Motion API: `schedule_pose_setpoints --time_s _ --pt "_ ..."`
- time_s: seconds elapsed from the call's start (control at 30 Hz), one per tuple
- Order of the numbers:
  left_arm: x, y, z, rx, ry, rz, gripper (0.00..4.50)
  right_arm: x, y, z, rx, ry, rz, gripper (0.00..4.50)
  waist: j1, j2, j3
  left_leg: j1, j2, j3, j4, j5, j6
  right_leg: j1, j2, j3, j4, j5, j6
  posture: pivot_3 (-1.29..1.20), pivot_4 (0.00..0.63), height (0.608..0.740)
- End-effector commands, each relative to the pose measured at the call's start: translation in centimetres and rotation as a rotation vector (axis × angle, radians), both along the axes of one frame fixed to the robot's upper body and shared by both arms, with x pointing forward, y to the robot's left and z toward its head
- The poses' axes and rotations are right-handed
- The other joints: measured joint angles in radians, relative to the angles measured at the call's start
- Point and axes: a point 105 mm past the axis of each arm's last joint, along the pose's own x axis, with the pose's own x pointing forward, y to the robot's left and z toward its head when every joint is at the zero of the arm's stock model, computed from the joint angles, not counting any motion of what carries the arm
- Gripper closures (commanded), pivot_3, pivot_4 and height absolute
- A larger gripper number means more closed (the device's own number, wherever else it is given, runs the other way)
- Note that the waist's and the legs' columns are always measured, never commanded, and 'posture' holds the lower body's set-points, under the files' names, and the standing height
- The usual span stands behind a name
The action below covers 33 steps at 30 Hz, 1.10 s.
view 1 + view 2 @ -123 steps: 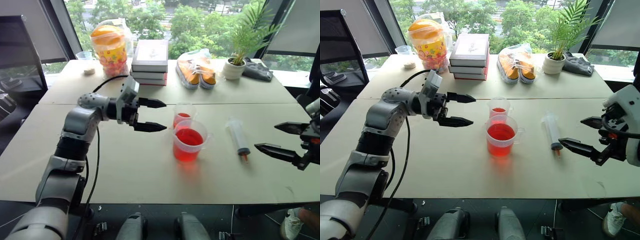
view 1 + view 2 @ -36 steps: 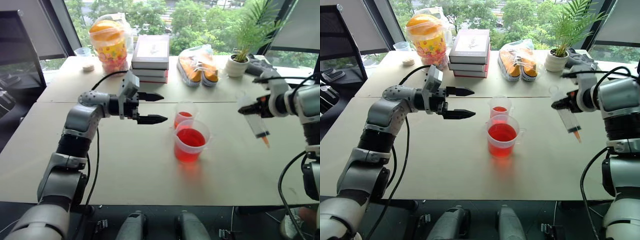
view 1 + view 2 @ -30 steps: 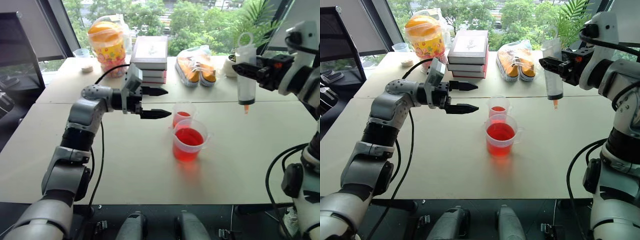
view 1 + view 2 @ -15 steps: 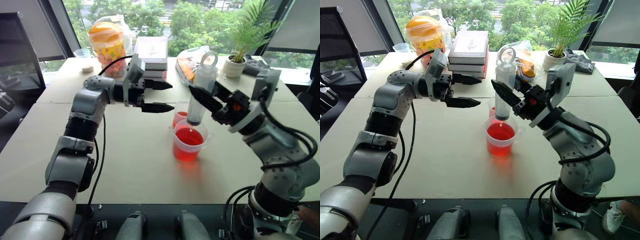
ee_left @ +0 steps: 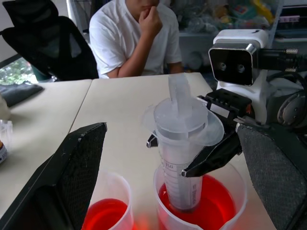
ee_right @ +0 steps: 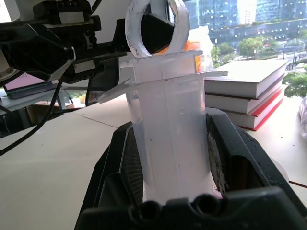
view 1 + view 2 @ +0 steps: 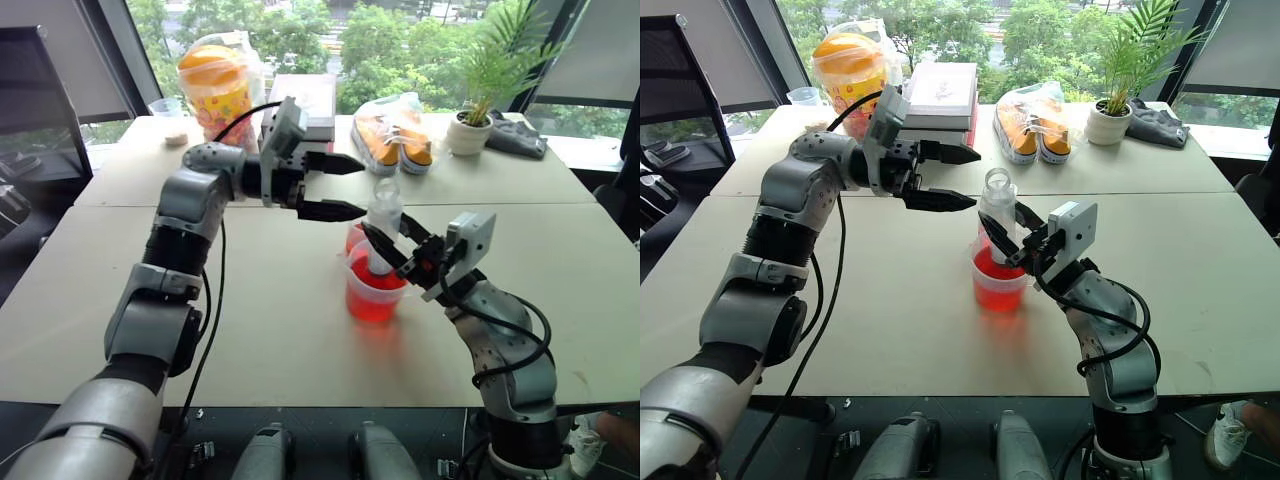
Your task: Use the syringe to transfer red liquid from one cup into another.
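Right tool (image 7: 392,252) clamped on the syringe (image 7: 384,225), tip down in the red liquid (image 5: 216,211) of the handled cup (image 7: 372,293). Left tool (image 7: 345,186) wide open, hovering just left of the plunger. Could easily tip that cup if nudged sideways; smaller cup (image 5: 108,211) right beside it.

Bright daylight from the windows (image 7: 400,40) behind the table (image 7: 260,300); greenery outside slightly washed out. Soft shadows, faint red glow beneath the beaker (image 7: 372,295). Right wrist view: syringe (image 6: 168,124) close, soft-focused; background hazy.
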Motion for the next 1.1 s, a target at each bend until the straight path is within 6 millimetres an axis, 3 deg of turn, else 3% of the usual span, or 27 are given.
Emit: schedule_pose_setpoints --time_s 0.03,0.17,0.27,0.5,0.67,0.87,1.1 --pt "-0.3 -1.3 1.7 -0.039 -0.019 -0.011 0.0 -0.6 0.1 0.7 -0.017 -0.051 0.002 3.03 0.001 0.0 0.0 0.0 0.0 0.0 0.0 0.0 0.0 0.0 0.0 0.0 0.0 0.0 0.0 0.0 0.15 0.74" --pt "-0.4 -2.3 1.4 -0.036 -0.002 -0.02 0.0 -0.7 0.1 0.5 -0.033 -0.05 0.002 3.03 -0.001 0.0 0.0 0.0 0.0 0.0 0.0 0.0 0.0 0.0 0.0 0.0 0.0 0.0 0.0 0.0 0.15 0.74" --pt "-0.4 -2.9 1.0 -0.022 0.002 -0.024 0.86 -0.7 0.0 0.6 -0.039 -0.05 0.001 3.03 -0.003 0.0 0.0 0.001 0.0 0.0 0.0 0.0 0.0 0.0 0.0 0.0 0.0 0.0 0.0 0.0 0.15 0.74" --pt "-1.0 -2.6 0.1 0.033 0.01 -0.059 4.37 -0.7 0.0 0.8 -0.045 -0.051 0.0 3.03 -0.002 0.0 0.0 0.001 0.0 0.0 0.0 0.0 -0.001 0.001 0.001 0.0 0.0 0.0 0.0 0.0 0.15 0.74" --pt "-1.4 -2.3 -0.1 0.051 0.005 -0.073 4.45 -0.8 0.0 1.0 -0.044 -0.052 0.006 3.03 -0.002 0.0 0.0 0.002 0.0 0.0 0.0 0.0 -0.001 0.001 0.001 0.001 0.001 0.0 0.0 0.0 0.15 0.74" --pt "-0.7 -2.1 2.8 -0.03 -0.037 -0.027 4.45 -0.6 0.2 -0.5 -0.037 0.035 0.053 3.03 0.002 0.0 0.0 0.002 0.0 0.0 0.0 0.001 -0.001 0.002 0.0 0.0 0.0 0.0 0.0 0.0 0.15 0.74" --pt "0.3 -1.9 4.7 -0.068 -0.075 0.026 4.45 -0.3 0.2 -2.3 -0.032 0.135 0.092 3.03 -0.002 0.0 0.0 0.002 0.0 0.0 0.0 0.001 -0.001 0.002 0.001 0.0 0.0 0.0 0.0 0.0 0.15 0.74"
